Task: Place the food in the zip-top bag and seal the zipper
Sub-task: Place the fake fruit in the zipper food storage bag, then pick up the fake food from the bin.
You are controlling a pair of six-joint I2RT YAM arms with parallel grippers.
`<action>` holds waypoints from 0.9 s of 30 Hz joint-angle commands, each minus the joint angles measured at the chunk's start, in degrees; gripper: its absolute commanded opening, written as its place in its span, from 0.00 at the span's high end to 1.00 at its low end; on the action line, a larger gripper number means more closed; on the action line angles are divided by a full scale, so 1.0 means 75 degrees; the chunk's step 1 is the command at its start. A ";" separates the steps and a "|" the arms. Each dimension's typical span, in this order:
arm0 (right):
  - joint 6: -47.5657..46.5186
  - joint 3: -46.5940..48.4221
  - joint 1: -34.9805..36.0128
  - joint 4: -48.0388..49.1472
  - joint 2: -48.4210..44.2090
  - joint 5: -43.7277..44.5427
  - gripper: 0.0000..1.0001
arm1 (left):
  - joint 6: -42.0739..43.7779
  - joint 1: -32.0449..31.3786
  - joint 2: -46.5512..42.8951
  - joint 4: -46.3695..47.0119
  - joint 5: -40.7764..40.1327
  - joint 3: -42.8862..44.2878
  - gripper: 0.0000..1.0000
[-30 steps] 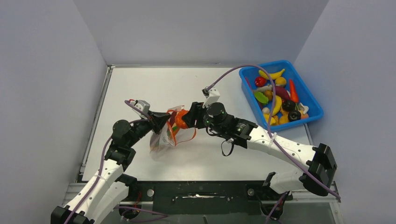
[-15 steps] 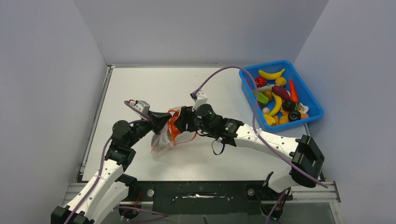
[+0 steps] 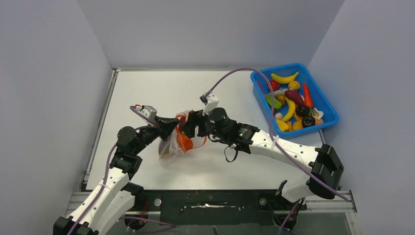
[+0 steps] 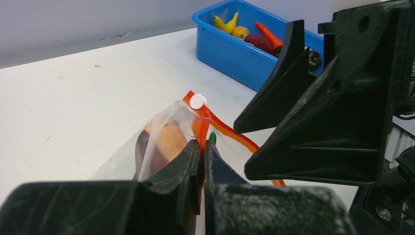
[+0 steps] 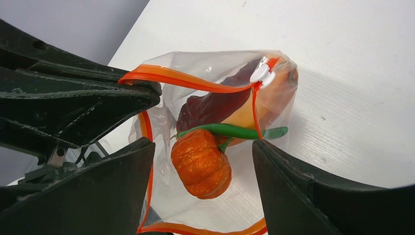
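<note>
Pinching the orange zipper (image 5: 195, 82) between closed fingers, our left tool (image 4: 202, 146) holds the clear bag (image 5: 215, 63) by its mouth edge near the middle of the table (image 3: 147, 93). Our right tool (image 5: 200, 143) faces the gaping mouth with fingers spread wide, gripping nothing. We see an orange pumpkin (image 5: 201, 166) between them, touching neither, beside a green bean (image 5: 220, 129) and a dark purple piece (image 5: 210, 105). The blue tray (image 3: 329, 103) sits well apart.
</note>
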 commanded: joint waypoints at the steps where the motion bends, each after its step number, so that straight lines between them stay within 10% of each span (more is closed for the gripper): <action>1: -0.1092 0.0479 -0.0100 -0.0046 -0.0616 -0.0240 0.26 | 0.0084 -0.0003 -0.0152 0.0473 0.0058 0.0126 1.00; 15: -0.3833 0.0725 -0.1643 -0.1841 -0.1503 0.2364 0.24 | 0.0173 -0.0027 -0.0480 -0.0185 -0.0090 0.0140 1.00; 27: -0.5114 0.0732 -0.3859 -0.1611 -0.0626 0.3723 0.49 | 0.0370 -0.0027 -0.0669 -0.0414 0.0093 0.0103 1.00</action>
